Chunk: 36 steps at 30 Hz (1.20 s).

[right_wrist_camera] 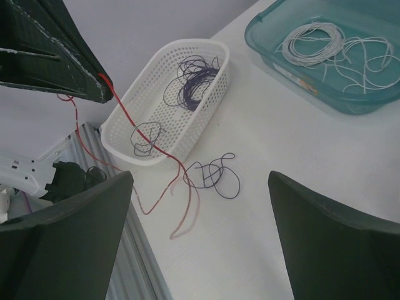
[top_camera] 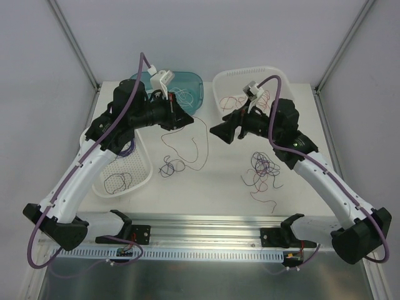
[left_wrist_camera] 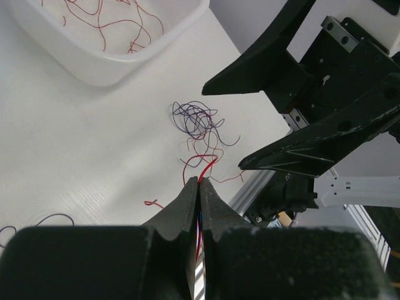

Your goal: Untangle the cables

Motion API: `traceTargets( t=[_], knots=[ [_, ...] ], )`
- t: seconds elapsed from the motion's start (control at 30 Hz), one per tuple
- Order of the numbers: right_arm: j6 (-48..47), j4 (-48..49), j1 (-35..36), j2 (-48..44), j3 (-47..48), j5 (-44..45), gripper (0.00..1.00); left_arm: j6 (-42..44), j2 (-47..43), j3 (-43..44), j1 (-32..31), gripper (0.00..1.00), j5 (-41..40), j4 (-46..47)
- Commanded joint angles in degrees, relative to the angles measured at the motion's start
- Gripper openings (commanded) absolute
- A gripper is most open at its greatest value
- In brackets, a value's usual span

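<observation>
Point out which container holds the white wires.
The teal bin: coiled white wires lie in it. The perforated white basket holds purple ones, the plain white tub red ones.

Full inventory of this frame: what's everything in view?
teal tray: 1, teal, far left-centre
white wires: one coil plus strands, white, in teal tray
white tray: 1, white, far right
red wires: several, red, in white tray
white basket: 1, white, perforated, left
purple wires: several coils, dark purple, in white basket
small clump: 1, purple, table centre
large clump: 1, purple and red, right of centre
red strand: 1, red, held aloft, trailing to table
table: 1, white
rail: 1, aluminium, near edge
arms: 2, white and black
left hand: 1, black, shut on red strand
right hand: 1, black, open, empty
</observation>
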Motion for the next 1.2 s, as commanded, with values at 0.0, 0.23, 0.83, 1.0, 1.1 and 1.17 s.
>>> traceTargets(
  t=[0.0, 0.23, 0.83, 1.0, 1.1, 1.17],
  knots=[
    [0.43, 5.74, 1.70, 2.15, 3.77, -4.19, 0.94, 0.63, 0.93, 2.66, -1.46, 0.00, 2.09, 2.57],
    [0.34, 7.07, 3.11, 6.02, 5.62, -7.88, 0.82, 1.16, 2.16, 3.10, -3.05, 0.00, 2.62, 3.00],
    [-12.22, -11.82, -0.40, 5.94, 18.62, 5.20, 0.01, 7.31, -2.32, -5.94, -3.14, 0.78, -9.76, 4.32],
    [-14.07, -16.48, -4.35, 8.83, 25.56, 14.06, 0.01, 9.86, -6.97, -10.77, -3.05, 0.99, -15.30, 5.72],
    [-13.46, -16.58, -7.34, 10.59, 28.20, 19.33, 0.01, 10.83, -9.61, -14.02, -3.05, 0.99, -18.82, 6.43],
    [-12.49, -15.36, -9.18, 12.44, 29.53, 22.34, 0.01, 10.92, -11.01, -15.70, -2.96, 0.99, -21.19, 7.22]
  ],
)
